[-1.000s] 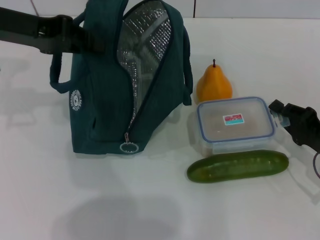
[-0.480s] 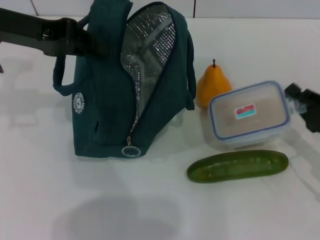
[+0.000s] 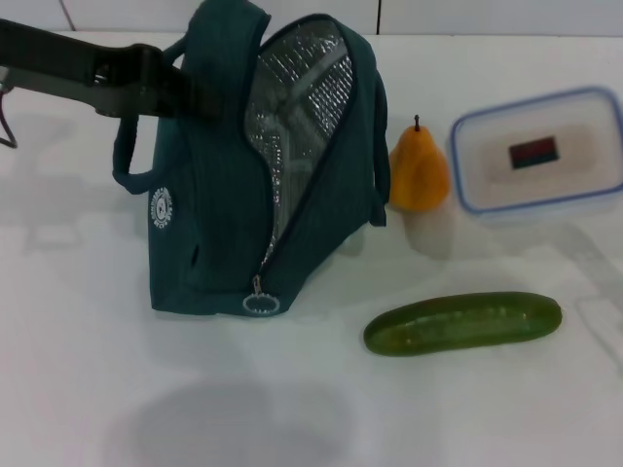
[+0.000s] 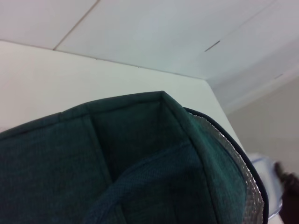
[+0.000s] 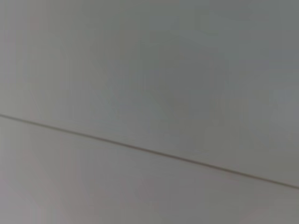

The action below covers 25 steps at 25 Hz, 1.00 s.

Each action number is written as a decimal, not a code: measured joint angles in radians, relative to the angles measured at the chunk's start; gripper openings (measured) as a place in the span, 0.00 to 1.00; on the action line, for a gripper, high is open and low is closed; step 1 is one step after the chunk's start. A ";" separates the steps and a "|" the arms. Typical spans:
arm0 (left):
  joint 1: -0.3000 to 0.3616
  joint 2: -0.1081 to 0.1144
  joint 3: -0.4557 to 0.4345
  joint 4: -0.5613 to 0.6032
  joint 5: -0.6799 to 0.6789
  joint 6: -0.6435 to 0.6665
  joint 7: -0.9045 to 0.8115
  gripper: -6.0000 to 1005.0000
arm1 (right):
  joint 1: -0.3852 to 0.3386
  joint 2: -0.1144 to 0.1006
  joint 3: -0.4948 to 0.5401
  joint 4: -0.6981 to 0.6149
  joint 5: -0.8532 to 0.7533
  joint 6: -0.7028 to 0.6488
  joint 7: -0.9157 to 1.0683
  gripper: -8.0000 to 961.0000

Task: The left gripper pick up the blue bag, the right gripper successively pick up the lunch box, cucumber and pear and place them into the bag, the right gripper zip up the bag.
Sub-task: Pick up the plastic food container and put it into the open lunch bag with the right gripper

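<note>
On head view: left gripper (image 3: 190,92) clamped on blue bag (image 3: 234,214) near its top handle, mouth gaping, foil lining showing. Lunch box (image 3: 536,151) lifted clear of table (image 3: 97,389), above and beside pear (image 3: 419,175); cucumber (image 3: 463,322) flat in front. Right gripper out of shot, presumably clamped on box, jaws can't tell. Left wrist view: bag top, table and wall behind, box edge far off. Right wrist view: blank surface. Best to level box, line up with opening, lower slowly past zipper.
</note>
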<state>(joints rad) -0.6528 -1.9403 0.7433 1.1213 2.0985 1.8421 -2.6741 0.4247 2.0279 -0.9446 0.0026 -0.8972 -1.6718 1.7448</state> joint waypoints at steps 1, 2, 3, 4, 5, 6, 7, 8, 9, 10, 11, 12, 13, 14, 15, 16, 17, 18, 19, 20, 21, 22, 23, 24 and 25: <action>-0.001 0.000 0.007 0.000 0.000 0.000 -0.002 0.06 | 0.000 0.000 0.000 -0.001 0.014 -0.018 0.007 0.12; -0.001 -0.001 0.012 0.000 0.000 0.000 -0.003 0.06 | 0.003 0.000 0.000 -0.003 0.032 -0.042 0.017 0.12; -0.002 -0.001 0.014 0.000 0.000 0.000 -0.004 0.06 | 0.008 0.000 0.000 -0.007 0.048 -0.065 0.027 0.12; -0.002 -0.002 0.017 0.000 0.000 0.000 -0.005 0.06 | 0.014 0.000 0.000 -0.012 0.064 -0.087 0.040 0.12; -0.002 -0.003 0.018 0.000 0.000 0.000 -0.005 0.06 | 0.020 0.000 0.001 -0.018 0.076 -0.103 0.050 0.12; -0.002 -0.005 0.018 0.000 0.000 0.000 -0.006 0.06 | 0.027 0.000 0.001 -0.026 0.088 -0.120 0.061 0.12; -0.003 -0.008 0.019 -0.001 0.000 0.000 -0.006 0.06 | 0.033 0.000 0.001 -0.030 0.093 -0.127 0.068 0.12; -0.004 -0.010 0.019 -0.002 0.000 0.000 -0.006 0.06 | 0.048 0.000 0.001 -0.038 0.105 -0.138 0.081 0.12; -0.005 -0.014 0.020 -0.002 0.000 -0.001 -0.005 0.06 | 0.063 0.000 0.001 -0.041 0.113 -0.142 0.089 0.12; -0.007 -0.019 0.023 -0.003 0.002 -0.002 -0.003 0.06 | 0.078 0.000 0.001 -0.041 0.116 -0.142 0.094 0.12; -0.009 -0.023 0.026 -0.005 0.004 -0.003 -0.002 0.06 | 0.093 0.000 0.001 -0.041 0.120 -0.140 0.097 0.12; -0.012 -0.029 0.031 -0.007 0.005 -0.005 0.000 0.06 | 0.113 0.000 0.000 -0.041 0.123 -0.137 0.098 0.12; -0.014 -0.034 0.035 -0.009 0.006 -0.006 0.001 0.06 | 0.130 0.000 0.000 -0.038 0.123 -0.132 0.098 0.13; -0.018 -0.039 0.039 -0.010 0.006 -0.007 0.003 0.05 | 0.148 0.000 -0.001 -0.035 0.123 -0.128 0.098 0.13; -0.022 -0.044 0.043 -0.010 0.007 -0.008 0.004 0.05 | 0.164 0.000 -0.001 -0.033 0.123 -0.126 0.098 0.13; -0.025 -0.047 0.048 -0.010 0.007 -0.009 0.005 0.05 | 0.182 0.000 -0.001 -0.032 0.123 -0.124 0.098 0.13; -0.031 -0.051 0.052 -0.010 0.007 -0.010 0.006 0.05 | 0.192 0.000 -0.001 -0.032 0.123 -0.123 0.098 0.13; -0.034 -0.054 0.055 -0.009 0.008 -0.010 0.007 0.05 | 0.211 0.000 0.000 -0.032 0.124 -0.120 0.099 0.13; -0.036 -0.056 0.056 -0.007 0.007 -0.012 0.007 0.05 | 0.225 0.000 0.000 -0.032 0.124 -0.115 0.099 0.13; -0.041 -0.057 0.056 -0.006 0.005 -0.013 0.006 0.05 | 0.237 0.000 -0.001 -0.031 0.124 -0.111 0.099 0.13; -0.044 -0.057 0.056 -0.006 0.003 -0.014 0.005 0.05 | 0.252 0.000 -0.003 -0.031 0.124 -0.103 0.099 0.13; -0.047 -0.057 0.056 -0.006 0.001 -0.015 0.004 0.05 | 0.268 0.000 -0.006 -0.030 0.122 -0.094 0.100 0.13; -0.052 -0.058 0.056 -0.006 0.000 -0.017 0.004 0.05 | 0.281 0.000 -0.012 -0.029 0.119 -0.083 0.100 0.13; -0.057 -0.059 0.056 -0.006 0.000 -0.018 0.003 0.05 | 0.289 0.000 -0.017 -0.027 0.117 -0.074 0.100 0.13; -0.059 -0.060 0.055 -0.007 0.000 -0.018 0.004 0.05 | 0.298 0.000 -0.027 -0.024 0.115 -0.060 0.100 0.13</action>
<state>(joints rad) -0.7121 -2.0003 0.7988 1.1144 2.0982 1.8239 -2.6705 0.7229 2.0278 -0.9719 -0.0212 -0.7822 -1.7322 1.8449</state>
